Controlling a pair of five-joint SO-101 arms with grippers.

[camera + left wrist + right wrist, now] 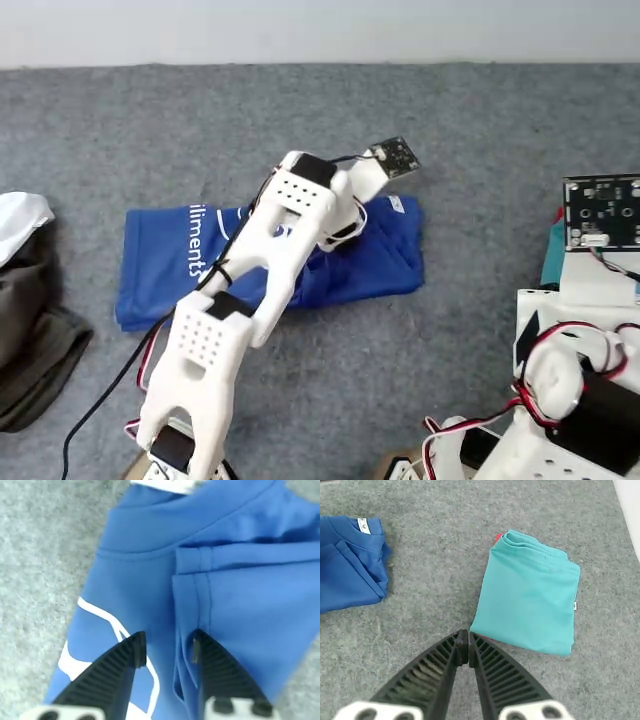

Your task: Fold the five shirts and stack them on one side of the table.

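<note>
The blue shirt [170,260] with white lettering is lying mid-frame in the high view, partly folded into a wide rectangle on the grey carpet-like table cover [480,120]. The left arm [270,260] stretches from the lower left diagonally across it. Its claw, the left gripper [168,645], is part-way open right down at the blue fabric. A stitched sleeve hem [202,580] runs toward the gap between the 2 fingers, but I can't tell if it has actually pinched any cloth.

The right gripper [468,642] is closed tight, tips touching, nothing in it. It hangs above bare cover just beside 1 folded teal shirt [530,605], which has a red edge [498,537] peeking out from underneath. At the left edge of the high view there's a heap of dark clothes [35,330] with something white [20,215] on top.
</note>
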